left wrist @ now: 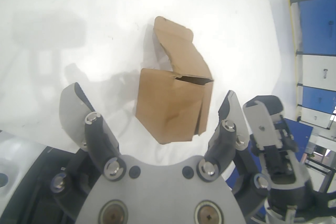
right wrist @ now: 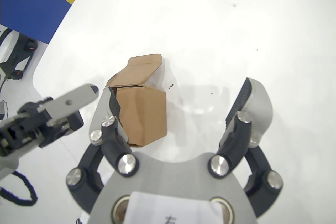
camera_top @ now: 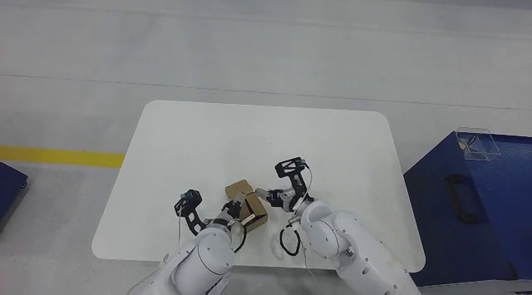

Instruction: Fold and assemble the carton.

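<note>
Bracing carton point(left wrist: 170, 109) between left fingers point(left wrist: 78, 109) looked best, right fingers point(right wrist: 252, 99) pressing the flap point(left wrist: 178, 51); both pairs were wide open, empty.

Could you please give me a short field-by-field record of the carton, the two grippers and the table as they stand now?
surface: white table
carton: brown carton lying on the table near the robot-side edge, body folded up
flap: end flap open, not tucked
left gripper: open, fingers either side of the carton, apart from it
right gripper: open, one finger close beside the carton, contact unclear
task state: assembly unfinished
</note>
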Controlling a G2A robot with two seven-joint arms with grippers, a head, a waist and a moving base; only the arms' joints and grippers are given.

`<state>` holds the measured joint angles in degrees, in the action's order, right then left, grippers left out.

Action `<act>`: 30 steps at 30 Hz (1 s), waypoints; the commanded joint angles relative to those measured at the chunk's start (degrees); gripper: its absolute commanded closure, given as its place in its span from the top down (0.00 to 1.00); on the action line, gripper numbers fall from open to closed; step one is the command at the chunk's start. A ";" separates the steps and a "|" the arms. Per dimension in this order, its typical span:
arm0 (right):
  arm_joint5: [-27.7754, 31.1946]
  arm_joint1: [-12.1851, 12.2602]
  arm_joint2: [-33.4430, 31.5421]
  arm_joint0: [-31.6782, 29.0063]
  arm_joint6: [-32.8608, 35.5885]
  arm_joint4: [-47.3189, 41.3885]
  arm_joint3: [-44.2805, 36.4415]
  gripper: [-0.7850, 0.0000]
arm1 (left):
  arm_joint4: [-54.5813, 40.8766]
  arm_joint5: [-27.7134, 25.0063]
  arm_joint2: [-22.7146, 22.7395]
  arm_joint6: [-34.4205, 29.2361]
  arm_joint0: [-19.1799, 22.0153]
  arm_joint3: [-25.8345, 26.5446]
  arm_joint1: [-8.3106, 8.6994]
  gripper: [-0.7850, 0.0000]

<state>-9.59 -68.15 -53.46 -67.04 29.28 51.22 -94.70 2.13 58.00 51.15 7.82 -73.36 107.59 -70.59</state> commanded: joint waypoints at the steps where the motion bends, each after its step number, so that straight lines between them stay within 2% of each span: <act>1: 3.23 0.73 -1.81 -1.92 1.29 1.39 -1.44 1.00 | -1.68 0.00 2.35 0.34 -1.33 2.75 -0.14 1.00; 6: 10.51 2.22 -4.40 -6.15 5.47 5.55 -3.46 1.00 | -7.74 0.00 6.15 1.55 -2.16 4.46 -1.15 1.00; 11: 13.02 2.39 -3.29 -6.90 9.31 8.37 -2.49 1.00 | -12.59 0.00 5.84 1.18 -0.39 3.67 -2.38 1.00; 15: 9.67 1.40 -1.13 -4.63 7.69 9.12 0.93 1.00 | -12.75 0.00 4.71 0.94 0.77 3.82 -2.84 1.00; 18: 4.47 0.32 0.65 -2.55 5.65 9.96 4.39 1.00 | -12.39 0.00 4.11 1.30 0.84 4.13 -3.08 1.00; 21: 0.89 -0.76 1.19 -0.62 2.98 7.38 6.66 1.00 | -12.92 0.00 3.85 1.70 0.35 4.89 -3.38 1.00; 26: -2.62 -2.12 0.56 2.23 -1.01 2.69 10.67 1.00 | -13.99 0.00 4.06 2.17 -0.44 6.56 -3.74 1.00; 30: -2.97 -2.83 -0.10 3.43 -3.18 -0.45 12.66 1.00 | -13.99 0.00 4.06 2.17 -0.44 6.56 -3.74 1.00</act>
<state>-12.66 -70.92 -53.37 -63.82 26.44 50.92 -82.38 -11.87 58.00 55.21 10.00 -73.81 114.16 -74.33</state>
